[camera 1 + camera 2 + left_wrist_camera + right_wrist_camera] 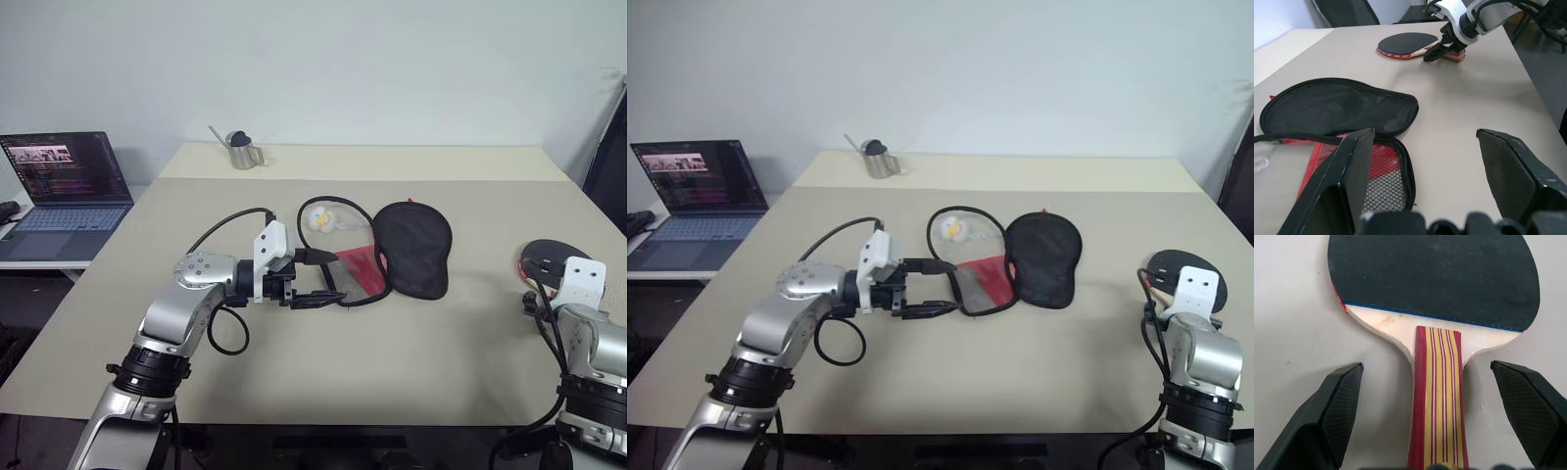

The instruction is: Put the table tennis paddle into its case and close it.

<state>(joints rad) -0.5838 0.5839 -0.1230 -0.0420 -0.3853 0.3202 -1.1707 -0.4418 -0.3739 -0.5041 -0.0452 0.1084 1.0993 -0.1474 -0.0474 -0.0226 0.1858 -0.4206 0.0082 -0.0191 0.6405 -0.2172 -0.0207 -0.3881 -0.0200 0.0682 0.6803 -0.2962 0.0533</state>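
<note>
The left gripper (328, 287) stands with its jaws well spread and nothing between them, just beside the near edge of the case (397, 257), which lies unzipped and flat on the table (294, 372). The mesh pocket (1382, 183) sits right under its fingers (1347, 181) and the black flap (1337, 110) spreads beyond them. That placing looks meant to pin or lift the open edge so the pouch stays put while the paddle comes over. The left arm reaches forward with the elbow bent and the wrist turned inward, so the gripper points across the table, nearly level. A small white ball (320, 220) lies inside the loop of zipper edge, beyond the gripper

Further right, well apart from the case, the paddle (1434, 289) lies flat, black face up. The right gripper (1427, 416) hangs over its handle (1439, 396), jaws at their widest, one finger on either side of the striped wood and not yet touching it; it holds nothing. The straddle reads as lining up for a grasp on the handle, the natural part to pick it up by. The right arm is tucked close at the table's side, wrist tipped downward, fingers pointing along the handle toward the face
</note>
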